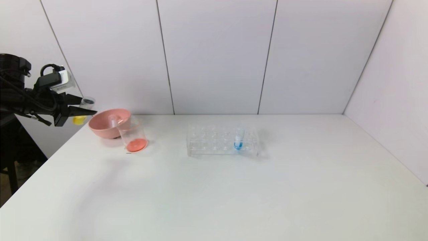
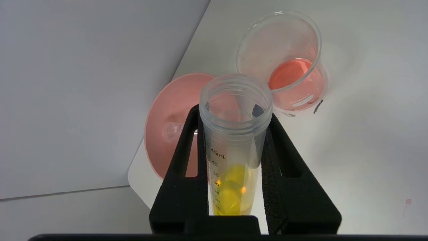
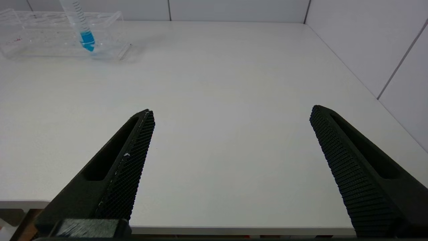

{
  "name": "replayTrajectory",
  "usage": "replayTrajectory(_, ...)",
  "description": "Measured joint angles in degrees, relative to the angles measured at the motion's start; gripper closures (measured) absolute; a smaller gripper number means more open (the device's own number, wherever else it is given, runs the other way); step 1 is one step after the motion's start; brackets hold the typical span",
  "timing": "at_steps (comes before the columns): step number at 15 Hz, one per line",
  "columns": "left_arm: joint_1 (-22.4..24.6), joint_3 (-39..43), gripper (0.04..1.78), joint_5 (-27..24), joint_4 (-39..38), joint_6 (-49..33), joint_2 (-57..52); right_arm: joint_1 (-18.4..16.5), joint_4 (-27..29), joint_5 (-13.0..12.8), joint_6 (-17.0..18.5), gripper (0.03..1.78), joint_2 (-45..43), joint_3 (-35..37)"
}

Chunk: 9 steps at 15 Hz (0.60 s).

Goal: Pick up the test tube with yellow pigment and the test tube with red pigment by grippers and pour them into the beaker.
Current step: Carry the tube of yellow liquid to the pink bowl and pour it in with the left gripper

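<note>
White worktop (image 1: 214, 187): left gripper (image 2: 234, 110), jaws pinching the yellow tube (image 2: 234, 147), hangs off the far-left corner. Carry it right over the beaker (image 1: 133, 135), then tip slowly. Right gripper (image 3: 230, 115) idles near, jaws spread.

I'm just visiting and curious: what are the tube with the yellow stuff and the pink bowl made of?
The test tube with yellow pigment, clamped in the left gripper, looks like clear, slightly cloudy plastic: threaded rim, printed volume marks. The pink bowl seems to be matte plastic, evenly coloured with no glassy shine, though ceramic can't be ruled out.
</note>
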Motion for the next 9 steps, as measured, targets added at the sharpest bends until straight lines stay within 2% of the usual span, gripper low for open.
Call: replayTrajectory(9,0.3,-0.5,1.36,1.7,0.6,3.9,-0.1,0.0,0.0,0.0,0.0,0.11,0.0,0.0)
